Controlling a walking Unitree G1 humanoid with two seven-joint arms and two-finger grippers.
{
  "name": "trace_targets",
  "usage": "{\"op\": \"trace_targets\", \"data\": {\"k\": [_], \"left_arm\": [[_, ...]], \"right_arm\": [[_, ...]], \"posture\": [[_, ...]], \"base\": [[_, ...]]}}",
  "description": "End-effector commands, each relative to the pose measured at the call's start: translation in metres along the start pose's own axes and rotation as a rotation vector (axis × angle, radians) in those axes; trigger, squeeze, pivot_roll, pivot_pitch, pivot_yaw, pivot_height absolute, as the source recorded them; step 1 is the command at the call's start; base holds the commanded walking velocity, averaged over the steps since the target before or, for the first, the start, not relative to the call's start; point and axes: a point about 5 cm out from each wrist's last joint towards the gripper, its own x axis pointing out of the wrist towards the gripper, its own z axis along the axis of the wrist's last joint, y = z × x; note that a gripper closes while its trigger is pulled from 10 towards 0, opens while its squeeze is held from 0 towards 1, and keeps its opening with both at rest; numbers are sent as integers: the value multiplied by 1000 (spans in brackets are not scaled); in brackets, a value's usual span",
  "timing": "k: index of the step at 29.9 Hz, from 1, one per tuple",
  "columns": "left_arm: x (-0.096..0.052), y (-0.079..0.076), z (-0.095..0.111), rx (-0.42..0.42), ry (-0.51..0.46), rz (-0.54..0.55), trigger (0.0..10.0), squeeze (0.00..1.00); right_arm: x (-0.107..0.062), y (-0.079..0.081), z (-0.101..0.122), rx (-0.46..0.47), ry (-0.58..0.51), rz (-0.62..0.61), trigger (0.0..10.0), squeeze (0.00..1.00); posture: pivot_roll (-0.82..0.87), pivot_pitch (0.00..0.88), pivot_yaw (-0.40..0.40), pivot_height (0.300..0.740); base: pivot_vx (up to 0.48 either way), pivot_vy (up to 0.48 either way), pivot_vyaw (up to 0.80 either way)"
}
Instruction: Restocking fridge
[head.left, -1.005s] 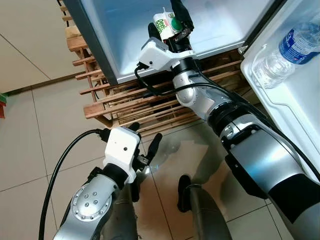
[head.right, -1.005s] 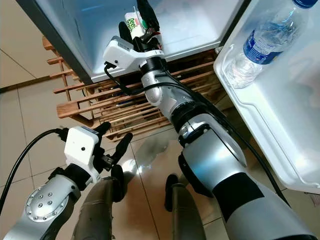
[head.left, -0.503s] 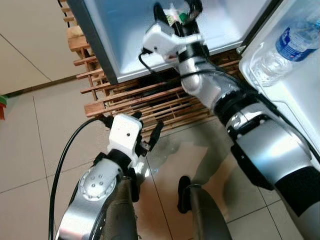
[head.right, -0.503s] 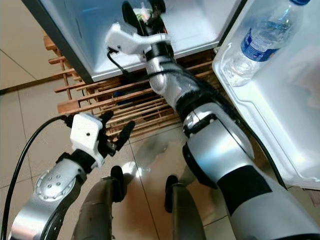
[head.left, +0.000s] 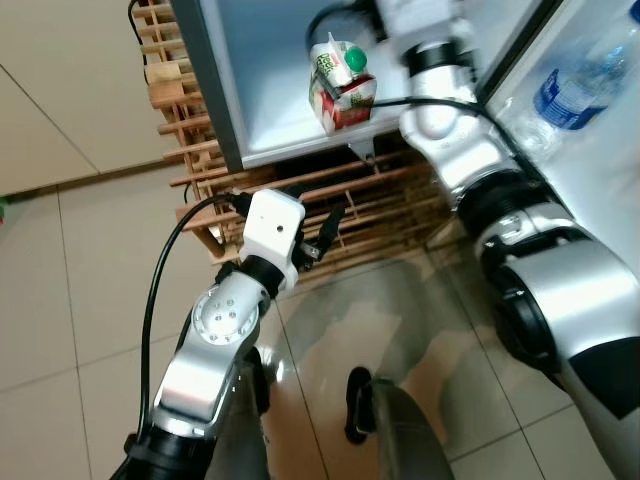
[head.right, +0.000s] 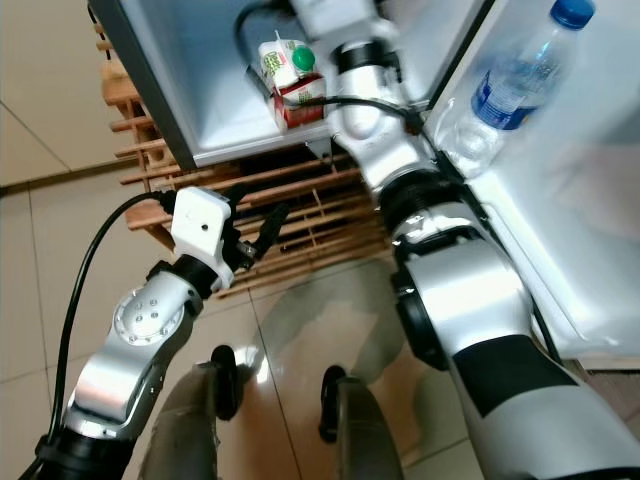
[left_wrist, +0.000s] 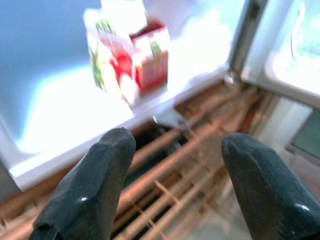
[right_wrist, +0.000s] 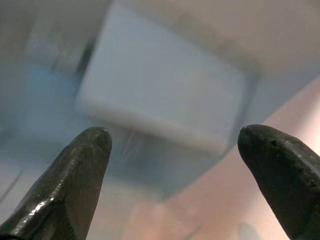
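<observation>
carton (head.left: 341, 84): printed paper | rack (head.left: 300, 190): slatted wood | floor (head.left: 90, 260): glossy tile | bottle (head.right: 510, 85): clear plastic

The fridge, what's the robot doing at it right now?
It is restocking. A juice carton with a green cap stands on the floor of the open fridge, near the front edge. The right pincer is open and holds nothing, its arm reaching into the compartment beside the carton. The left pincer hovers open and empty in front of the wooden rack under the fridge. A water bottle sits in the door shelf.
</observation>
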Motion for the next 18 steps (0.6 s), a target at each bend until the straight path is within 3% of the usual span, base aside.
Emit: {"op": "trace_targets", "data": {"k": [1,3,5,6,7,8,9,10,11,14,18], "left_arm": [[1,0,-2,-3,-12,3,10000,0],[6,2,-3,-2,-13,12,10000,0],[9,3,-3,7,-8,20,10000,0],[12,2,-3,9,-14,21,10000,0],[12,2,-3,9,-14,21,10000,0],[14,1,-3,14,-18,21,10000,0],[18,-2,-2,22,-23,22,10000,0],[19,-2,-2,18,-24,25,10000,0],[19,-2,-2,18,-24,25,10000,0],[21,-3,-2,5,-29,51,10000,0],[19,-5,-5,-3,-23,72,10000,0]], "right_arm": [[-2,-20,7,72,-24,-69,10000,0],[-15,-30,0,144,47,-98,10000,0],[-38,-28,-19,249,183,-92,10000,0],[-67,-20,-43,360,359,-67,10000,0],[-67,-20,-43,360,359,-67,10000,0],[-82,-15,-55,431,454,-66,10000,0],[-114,0,-76,537,628,-40,10000,0],[-126,6,-81,546,674,-17,10000,0],[-126,6,-81,546,674,-17,10000,0],[-147,27,-80,587,742,115,10000,0],[-155,41,-71,605,766,223,10000,0]], "posture": [[103,119,-98,740],[83,111,-93,740],[71,110,-85,740],[56,104,-80,740],[56,104,-80,740],[52,103,-79,740],[45,99,-80,740],[42,100,-81,740],[42,100,-81,740],[38,102,-89,740],[52,109,-97,740]], "base": [[0,0,0],[0,0,0],[0,0,0],[0,0,0],[0,0,0],[0,0,0],[0,0,0],[0,0,0],[0,0,0],[0,0,0],[0,0,0]]}}
